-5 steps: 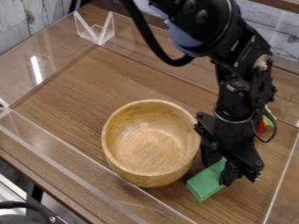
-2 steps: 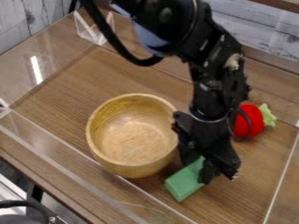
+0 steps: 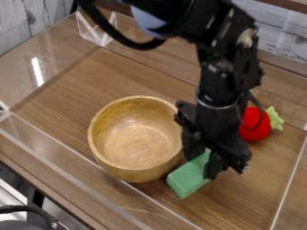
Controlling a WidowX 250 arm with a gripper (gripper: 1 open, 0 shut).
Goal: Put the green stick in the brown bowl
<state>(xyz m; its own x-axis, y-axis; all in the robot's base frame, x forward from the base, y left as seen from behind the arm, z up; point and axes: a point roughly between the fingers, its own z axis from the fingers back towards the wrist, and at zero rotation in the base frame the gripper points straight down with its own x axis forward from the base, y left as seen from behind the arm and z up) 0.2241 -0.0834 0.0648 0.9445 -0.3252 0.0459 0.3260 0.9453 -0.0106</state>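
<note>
Wood grain ran across the tabletop, which sat inside a low clear plastic enclosure whose walls caught glare along the left and lower edges of the frame. Left of centre in the lower half stood the round light-brown wooden bowl, thick-rimmed, upright and holding nothing. Just beside its right rim, in the lower middle of the frame, the flat rectangular light-green block was tilted, its upper end caught between the black fingers of the robot's gripper, which pointed down from the dark jointed arm that reached in from the top of the frame. The jaws stood partly closed, pinching that upper end of the green stick, while its lower end hung toward the table; whether that lower end touched the wood could not be told. The stick lay outside the bowl, near its wall on the right side. Behind the gripper, at the right edge of the frame, sat a red strawberry-like toy with a green top, partly hidden by the arm. At the upper left a small clear plastic stand rested on the table.
</note>
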